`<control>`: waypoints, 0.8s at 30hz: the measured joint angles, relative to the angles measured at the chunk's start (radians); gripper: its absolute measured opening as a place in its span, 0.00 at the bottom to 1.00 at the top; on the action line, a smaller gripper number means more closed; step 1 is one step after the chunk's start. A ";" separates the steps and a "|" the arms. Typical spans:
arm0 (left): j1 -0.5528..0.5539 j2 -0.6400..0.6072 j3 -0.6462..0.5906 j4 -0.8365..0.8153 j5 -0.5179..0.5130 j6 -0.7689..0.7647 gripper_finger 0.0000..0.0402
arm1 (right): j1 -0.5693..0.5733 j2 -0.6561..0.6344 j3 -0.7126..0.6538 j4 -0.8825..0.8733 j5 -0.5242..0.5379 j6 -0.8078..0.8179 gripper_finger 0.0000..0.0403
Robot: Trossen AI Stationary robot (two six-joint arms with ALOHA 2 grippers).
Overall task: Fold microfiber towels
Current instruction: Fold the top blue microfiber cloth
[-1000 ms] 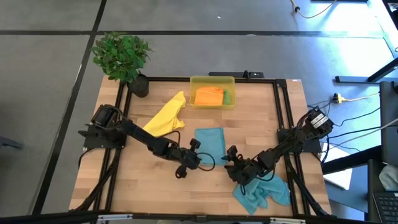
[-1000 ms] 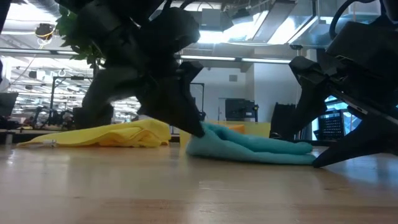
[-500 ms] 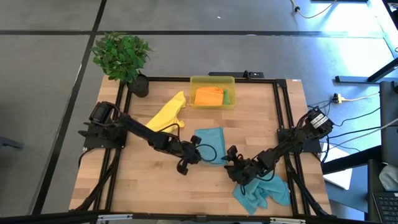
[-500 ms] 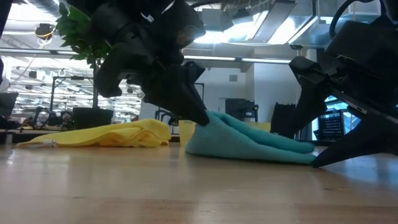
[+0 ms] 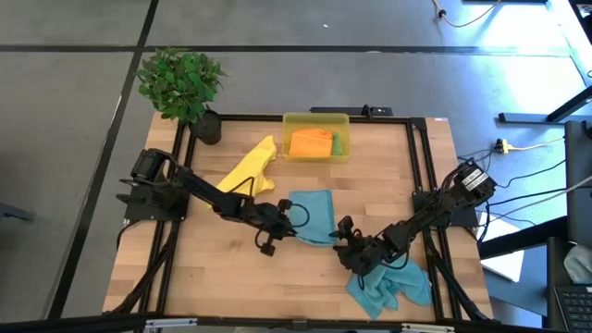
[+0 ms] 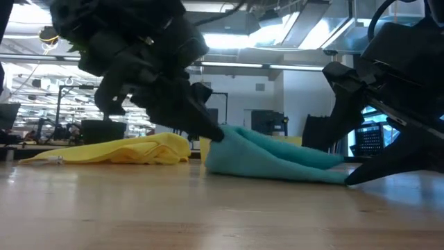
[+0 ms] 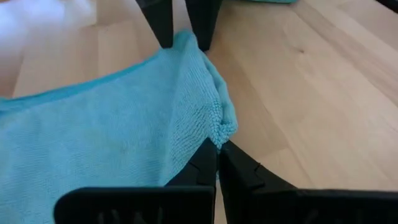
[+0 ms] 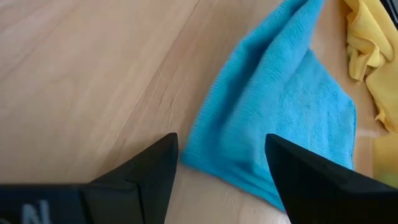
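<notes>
Since the earlier frames the left gripper [image 5: 289, 228] has barely moved, still holding the pinched corner of the flat teal towel [image 5: 313, 215], which now sits only slightly higher off the wood; the right arm has not shifted. Nearest the front edge, at the right, the second teal towel [image 5: 393, 288] lies crumpled on the wooden table [image 5: 203, 268]. Just behind it the right gripper [image 5: 343, 246] rests low on the boards with its fingers part open and the front right corner of the flat teal towel between them. In the left wrist view the left gripper's fingers [image 7: 205, 167] are closed tight on that cloth's folded corner, and the low view shows the towel [image 6: 277, 161] sloping up from the table to that pinch. Farther back and to the left the yellow towel [image 5: 248, 172] lies rumpled, apart from the teal one. At the rear centre the translucent yellow bin [image 5: 316, 120] holds the orange towel [image 5: 309, 142] with the green towel [image 5: 338, 144] showing along its right side. A potted plant [image 5: 181, 83] stands at the rear left corner.
</notes>
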 joint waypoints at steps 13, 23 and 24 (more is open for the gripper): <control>0.010 -0.006 -0.017 0.078 -0.030 -0.056 0.00 | 0.006 0.099 0.030 0.071 0.045 -0.014 0.60; 0.008 -0.006 -0.017 0.071 -0.030 -0.069 0.00 | 0.026 0.113 0.153 -0.195 0.102 0.017 0.51; 0.008 -0.006 -0.017 0.071 -0.030 -0.069 0.00 | 0.026 0.113 0.159 -0.224 0.103 0.025 0.49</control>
